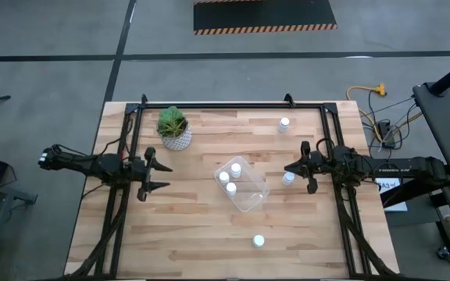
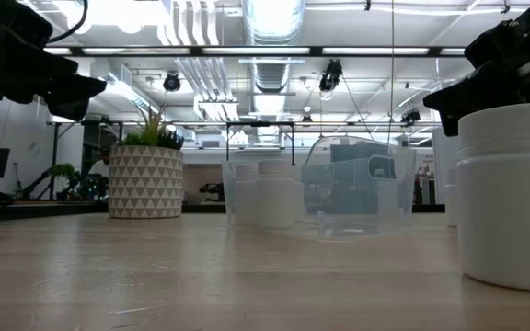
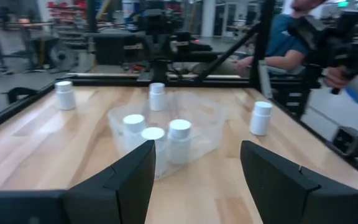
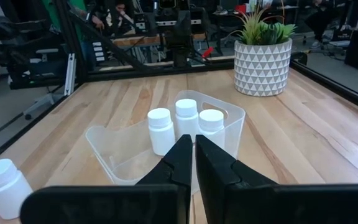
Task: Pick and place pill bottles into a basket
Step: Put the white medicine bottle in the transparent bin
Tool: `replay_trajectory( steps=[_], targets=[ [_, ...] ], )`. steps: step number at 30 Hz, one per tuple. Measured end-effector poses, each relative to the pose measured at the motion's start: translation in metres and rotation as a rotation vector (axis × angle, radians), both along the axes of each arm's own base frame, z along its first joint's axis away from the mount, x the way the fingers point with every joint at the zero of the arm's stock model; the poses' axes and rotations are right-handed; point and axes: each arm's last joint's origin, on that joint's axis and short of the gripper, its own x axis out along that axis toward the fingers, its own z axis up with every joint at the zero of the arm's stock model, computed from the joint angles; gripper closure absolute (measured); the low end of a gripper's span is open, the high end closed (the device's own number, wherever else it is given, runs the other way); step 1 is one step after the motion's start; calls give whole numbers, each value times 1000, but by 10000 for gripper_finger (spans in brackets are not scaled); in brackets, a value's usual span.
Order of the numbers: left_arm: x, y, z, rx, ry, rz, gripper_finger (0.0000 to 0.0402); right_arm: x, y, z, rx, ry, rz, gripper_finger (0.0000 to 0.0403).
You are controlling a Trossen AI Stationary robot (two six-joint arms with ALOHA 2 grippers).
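- High view: we see the clear basket [image 1: 243, 184] lying at an angle in the middle of the wooden table [image 1: 194, 234], with three pill bottles [image 1: 230, 179] standing inside it toward its left end.
- Three more bottles stand outside it: one [image 1: 285, 123] near the far edge, one [image 1: 289, 179] just in front of the right gripper [image 1: 290, 169], and one [image 1: 258, 242] alone near the front edge.
- Our left gripper [image 1: 165, 176] sits left of the basket with its fingers spread apart and holding nothing; the white plant pot [image 1: 176, 137] stands just beyond it.
- Low view: the patterned pot [image 2: 145, 181] stands to the left, the see-through basket [image 2: 339, 198] in the middle with white bottles [image 2: 267, 195] showing through its wall, and one bottle [image 2: 511, 193] looms close at the right edge.
- Dark arm parts hang in both upper corners; we cannot tell the jaws from here.
- Left wrist view: our two fingers [image 3: 132, 180] stand wide apart, with the basket [image 3: 210, 127] and its three bottles [image 3: 179, 140] ahead between them. A person in a blue sleeve [image 3: 284, 43] sits beyond the table.
- Right wrist view: our fingers [image 4: 180, 163] are pressed together with nothing between them, pointing at the basket [image 4: 107, 148] and its three bottles [image 4: 186, 118]; a loose bottle [image 4: 4, 186] stands beside them, and the pot [image 4: 261, 66] is farther off.
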Motion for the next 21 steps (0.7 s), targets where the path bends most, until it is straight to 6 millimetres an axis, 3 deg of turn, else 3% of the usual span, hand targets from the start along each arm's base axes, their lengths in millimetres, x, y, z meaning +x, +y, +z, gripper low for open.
replay_trajectory(
  steps=[21],
  targets=[
    [1,-1,-1,30,-59,-31,183,0,-1,0,2,1,-48,390]
  ],
)
